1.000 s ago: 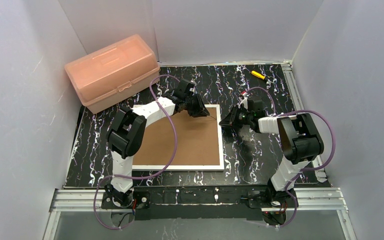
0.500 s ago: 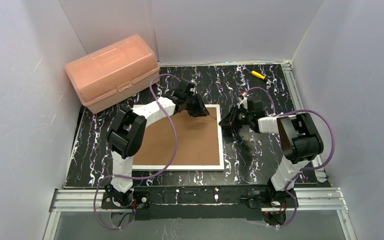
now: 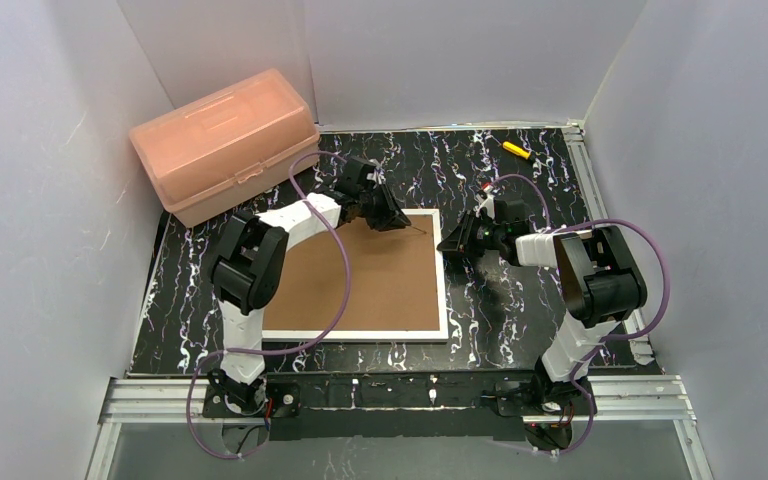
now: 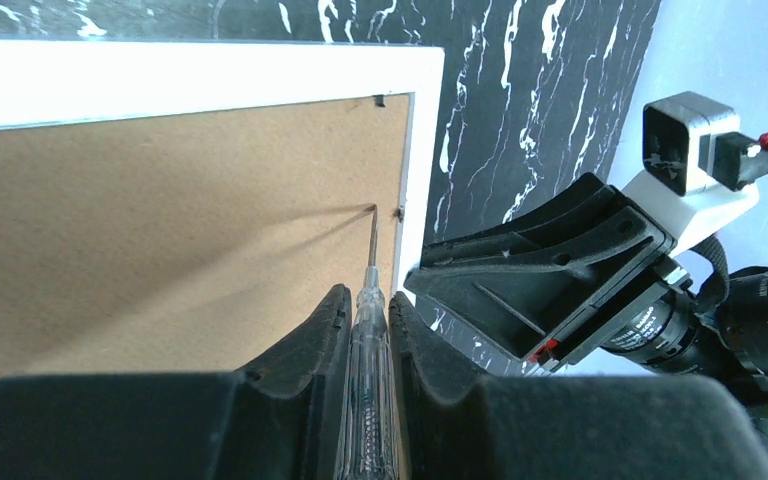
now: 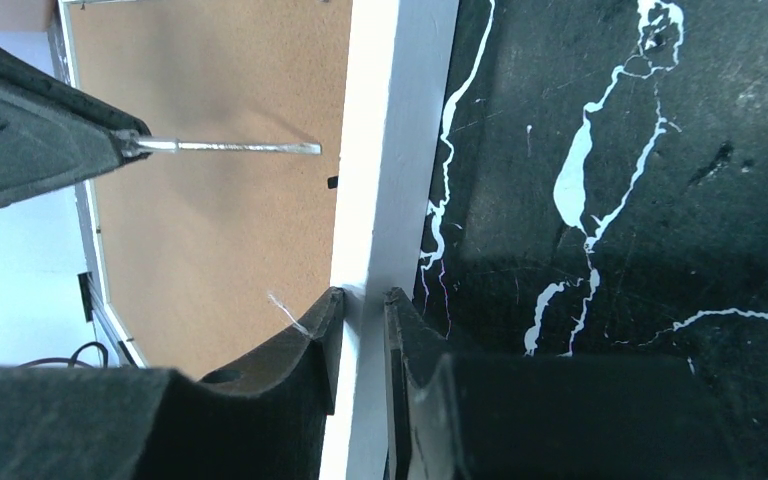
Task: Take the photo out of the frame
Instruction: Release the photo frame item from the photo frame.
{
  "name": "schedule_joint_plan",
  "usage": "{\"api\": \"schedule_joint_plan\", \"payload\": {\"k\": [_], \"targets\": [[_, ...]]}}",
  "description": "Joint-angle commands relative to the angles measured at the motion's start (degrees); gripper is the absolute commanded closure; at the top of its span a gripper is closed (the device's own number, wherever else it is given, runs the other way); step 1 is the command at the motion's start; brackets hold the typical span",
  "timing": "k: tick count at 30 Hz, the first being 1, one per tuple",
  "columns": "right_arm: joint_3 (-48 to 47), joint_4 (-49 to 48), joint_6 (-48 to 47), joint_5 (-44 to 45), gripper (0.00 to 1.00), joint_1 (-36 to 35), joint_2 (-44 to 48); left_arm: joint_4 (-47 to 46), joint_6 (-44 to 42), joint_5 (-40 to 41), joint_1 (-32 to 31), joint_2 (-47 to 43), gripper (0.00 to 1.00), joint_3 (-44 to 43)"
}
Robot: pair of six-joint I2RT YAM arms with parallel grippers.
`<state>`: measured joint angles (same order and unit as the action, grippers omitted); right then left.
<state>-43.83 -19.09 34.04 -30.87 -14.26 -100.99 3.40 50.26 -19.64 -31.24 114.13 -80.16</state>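
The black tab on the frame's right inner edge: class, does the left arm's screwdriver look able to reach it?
Probably yes: the screwdriver tip sits beside the tab, with only bare backing board between them.

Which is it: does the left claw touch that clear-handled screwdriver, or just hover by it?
Touching. The left wrist view shows the left gripper closed on the screwdriver, its fingers pressed against both sides of the clear handle, with no gap.
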Motion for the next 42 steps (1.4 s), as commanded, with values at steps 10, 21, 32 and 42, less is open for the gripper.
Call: {"api": "schedule_joint_plan", "payload": {"k": [10,21,32,42], "targets": [[-1.91,1.25,-1.69,-1.12,0.7,-0.4,-1.06,-1.7,1.35,-4.63,1.1,-0.51,1.0,0.35],[-2.3,1.25,-1.55,-1.38,0.7,-0.43,-1.6,-0.85,1.13,-6.76,0.99,1.21,1.0,-1.02],[-2.05,0.9,-1.57,-1.55,0.71,-0.48,-1.79,-1.5,1.07,-6.97,0.84,2.45,1.0,-1.49],[-2.14,0.74,-1.45,-1.73,0.7,-0.45,-2.12,-1.68,1.13,-7.0,0.24,3.0,1.0,-2.32]]}}
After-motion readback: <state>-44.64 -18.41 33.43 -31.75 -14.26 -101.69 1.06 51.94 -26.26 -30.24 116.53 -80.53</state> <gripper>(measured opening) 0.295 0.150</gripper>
